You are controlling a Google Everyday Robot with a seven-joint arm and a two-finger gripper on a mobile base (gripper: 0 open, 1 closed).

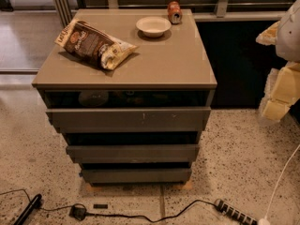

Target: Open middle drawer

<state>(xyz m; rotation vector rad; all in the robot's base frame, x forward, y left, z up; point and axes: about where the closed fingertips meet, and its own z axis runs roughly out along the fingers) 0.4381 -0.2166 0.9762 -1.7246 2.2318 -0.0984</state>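
Since the middle drawer (132, 153) has no handle, only a plain flat grey-taupe front, I judge the place to take hold is the top edge of that front, reached through the dark gap above it. A hold near the centre should let the box run out straight and not rack. It sits second of three in the cabinet, below the taller scratched top front (129, 119) and above the short bottom front (136, 175), and appears closed. The panel should be stiff and smooth, rather slippery to pinch, and the shallow box probably light, so a steady pull toward the near side ought to do

On the worktop (178, 64), from left to right, lie a crumpled snack bag (93, 43), a pale bowl (153, 26) and an orange can (174, 11) at the far edge. The floor is speckled stone, and a black cable (140, 215) runs along the near side to a power strip (234, 213) at the right. The pincer (280, 95) hangs at the right edge of the scene, well apart from the cabinet; how far open it is I cannot tell, and it touches no drawer
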